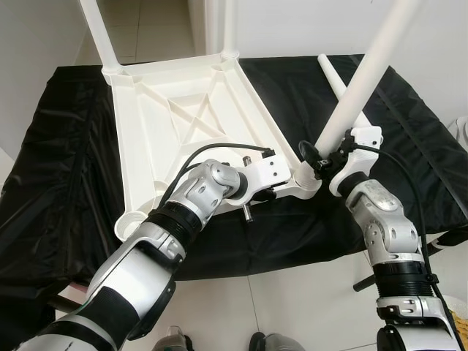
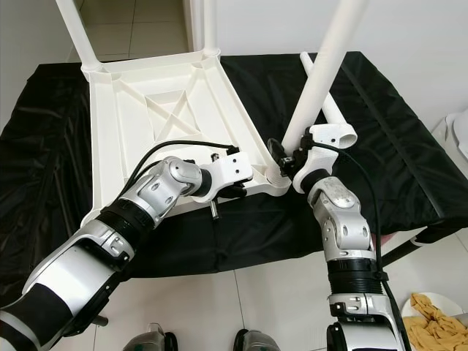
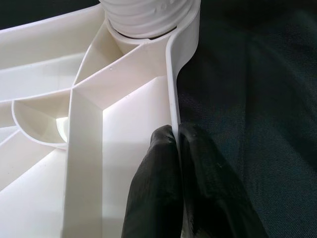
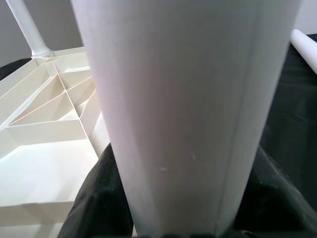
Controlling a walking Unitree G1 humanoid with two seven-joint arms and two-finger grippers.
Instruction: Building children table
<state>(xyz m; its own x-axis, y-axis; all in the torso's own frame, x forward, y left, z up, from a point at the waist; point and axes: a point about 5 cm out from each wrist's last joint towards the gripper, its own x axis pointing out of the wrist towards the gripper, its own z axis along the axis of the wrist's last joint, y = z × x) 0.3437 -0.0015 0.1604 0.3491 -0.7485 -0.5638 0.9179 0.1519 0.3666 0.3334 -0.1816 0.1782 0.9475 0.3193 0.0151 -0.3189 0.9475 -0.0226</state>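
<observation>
A white plastic table top [image 1: 183, 110] lies upside down on a black cloth, with two legs [image 1: 95, 33] standing upright in its far corners. My left gripper [image 3: 177, 133] is shut on the top's thin side rim [image 3: 173, 89], close to the near right corner socket [image 1: 307, 184]. My right gripper [image 1: 323, 162] is shut on a third white leg [image 1: 365, 69]. This leg tilts up to the right, and its ribbed lower end [image 3: 148, 15] sits at that socket. In the right wrist view the leg [image 4: 188, 99] runs between the black fingers [image 4: 94, 198].
A fourth loose leg [image 1: 333, 77] lies on the black cloth [image 1: 58, 183] behind my right gripper. The cloth-covered surface ends just before my body, over pale tiled floor [image 1: 292, 300]. A plate with yellow cloth [image 2: 431, 311] sits on the floor at the right.
</observation>
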